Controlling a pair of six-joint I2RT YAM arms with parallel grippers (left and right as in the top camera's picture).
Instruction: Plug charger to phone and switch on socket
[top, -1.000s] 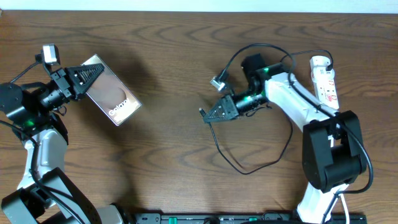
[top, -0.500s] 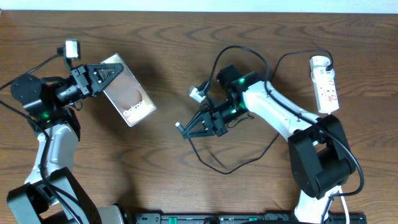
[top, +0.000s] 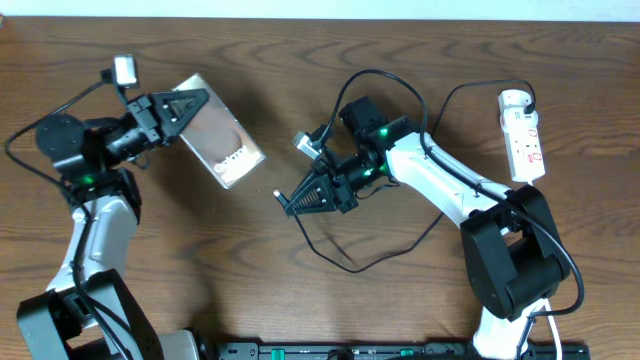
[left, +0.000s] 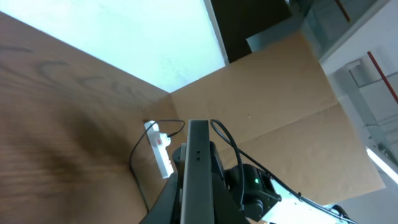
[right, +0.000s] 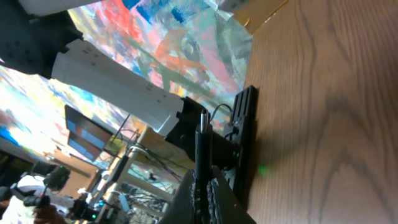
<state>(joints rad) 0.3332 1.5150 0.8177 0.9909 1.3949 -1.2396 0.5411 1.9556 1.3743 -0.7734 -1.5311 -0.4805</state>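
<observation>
My left gripper (top: 190, 103) is shut on the phone (top: 222, 142), a brown-grey slab with white lettering, held above the table at the left; in the left wrist view the phone (left: 198, 168) shows edge-on between the fingers. My right gripper (top: 292, 202) is shut on the charger (top: 350, 262), a thin black cable whose connector end (right: 202, 127) sticks out past the fingertips (right: 203, 186), pointing left toward the phone with a gap between them. The cable loops back across the table toward the socket (top: 524, 133), a white power strip at the far right, also seen in the left wrist view (left: 160, 148).
The wooden table's far edge (top: 320, 18) meets a pale wall. A black rail (top: 380, 351) runs along the near edge. The right arm's base (top: 520, 270) stands at the lower right, below the power strip.
My left gripper has carried the phone to the right and a little up. My right gripper has moved left with the cable end, narrowing the gap to the phone.
</observation>
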